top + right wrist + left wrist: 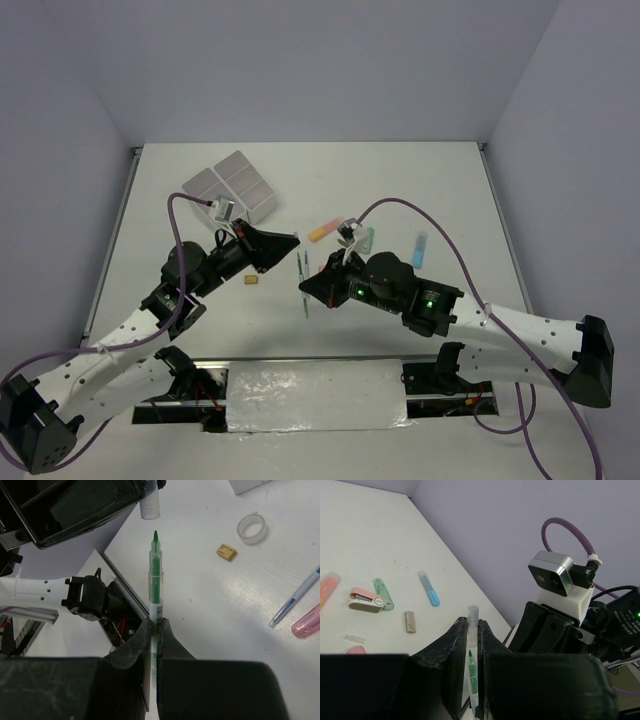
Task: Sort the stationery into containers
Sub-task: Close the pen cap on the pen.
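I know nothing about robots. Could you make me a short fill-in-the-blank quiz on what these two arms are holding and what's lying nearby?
1. The right gripper has its jaws shut on a thin, uncapped ___ pen.
2. The left gripper pinches that pen's clear plastic ___ in its jaws.
3. The clear tape ring lies next to a small ___ eraser.

Missing words: green; cap; tan.
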Available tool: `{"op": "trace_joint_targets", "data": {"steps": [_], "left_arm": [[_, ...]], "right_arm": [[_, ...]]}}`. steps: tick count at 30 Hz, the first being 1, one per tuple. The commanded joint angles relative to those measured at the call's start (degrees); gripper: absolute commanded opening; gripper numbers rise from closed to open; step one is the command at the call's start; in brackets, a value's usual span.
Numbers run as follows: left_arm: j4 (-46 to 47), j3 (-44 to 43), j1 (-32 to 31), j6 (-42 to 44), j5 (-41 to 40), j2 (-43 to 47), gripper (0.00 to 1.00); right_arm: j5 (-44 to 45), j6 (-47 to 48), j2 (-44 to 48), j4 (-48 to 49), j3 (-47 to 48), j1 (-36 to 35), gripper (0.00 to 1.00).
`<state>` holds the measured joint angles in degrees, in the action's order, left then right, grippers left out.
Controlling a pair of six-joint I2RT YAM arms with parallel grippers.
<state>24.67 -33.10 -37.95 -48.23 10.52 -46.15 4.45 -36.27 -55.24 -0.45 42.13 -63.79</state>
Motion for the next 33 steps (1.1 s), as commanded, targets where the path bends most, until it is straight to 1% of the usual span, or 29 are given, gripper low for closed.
{"op": "trace_joint_targets", "data": {"steps": [1,20,21,33], "left_arm": [[2.2,-2.0,-0.2,1.2,0.5,0.4,0.0],[2.8,-1.5,-0.3,0.9,2.6,0.4,0.0],[2.9,-1.4,-0.2,0.8,2.7,0.4,0.0],[3.6,-0.8,-0.2,-0.4,3.5,0.4,0.0]], "right_arm": [[1.9,0.9,1.1,1.1,3.0,-0.5,0.0],[3.5,1.4,0.3,0.9,4.3,-0.6,0.0],[3.6,1.4,0.4,-0.2,4.4,-0.5,0.0],[4.0,2.6,-0.8,-0.2,6.8,-0.5,0.0]]}}
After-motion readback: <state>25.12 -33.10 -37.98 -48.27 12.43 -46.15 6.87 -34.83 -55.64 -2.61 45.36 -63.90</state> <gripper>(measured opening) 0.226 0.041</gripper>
